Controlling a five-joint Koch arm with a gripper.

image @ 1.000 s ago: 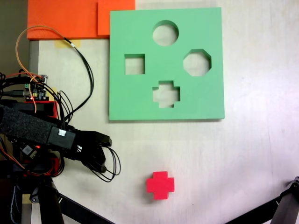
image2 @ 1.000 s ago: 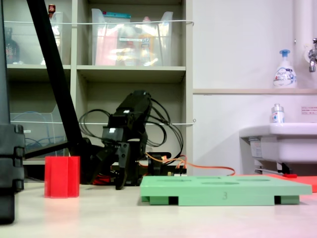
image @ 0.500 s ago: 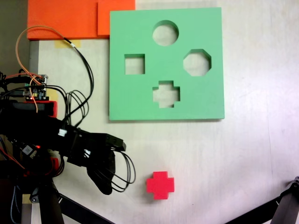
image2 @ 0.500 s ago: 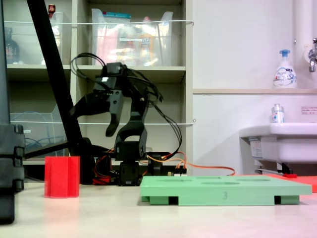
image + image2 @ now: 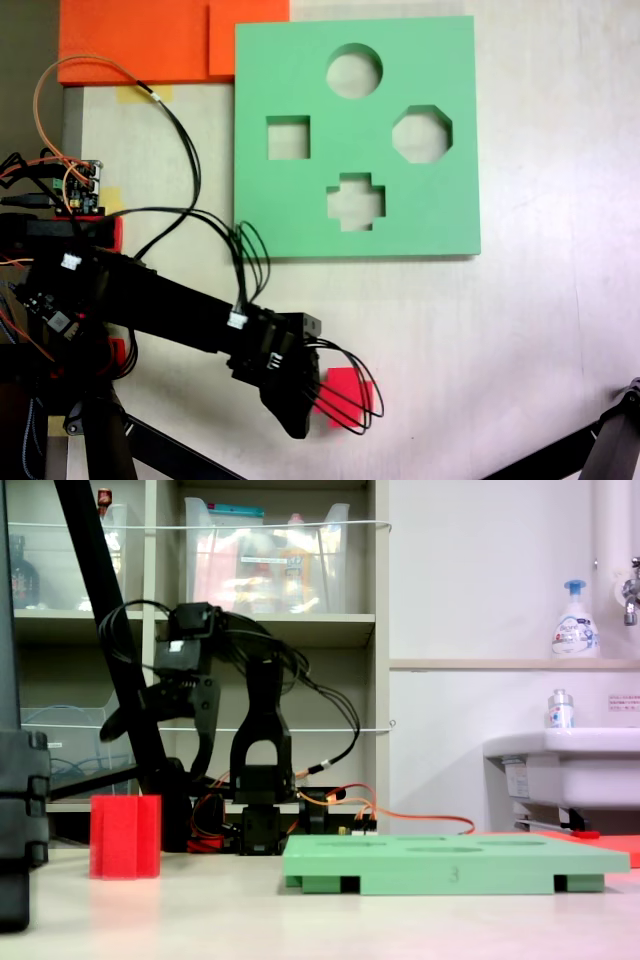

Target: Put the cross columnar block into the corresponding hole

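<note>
— End effector (image 5: 160,730) hangs above the cross columnar block (image 5: 125,836), which stands upright on the counter (image 5: 520,330), well short of the green board (image 5: 300,215). Spread or pressed together, I cannot tell.

— Looks like light, squashy foam. I'd pinch two opposite arms gently; its long axis is vertical, already suiting the corresponding hole (image 5: 356,201).

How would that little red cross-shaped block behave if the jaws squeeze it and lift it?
The red cross block looks like matte foam, so it is probably light and gives a little under a squeeze. It stands upright on a flat end on the table, so it should not roll. It is taller than the green board, so a high sideways nudge might tip it.
</note>
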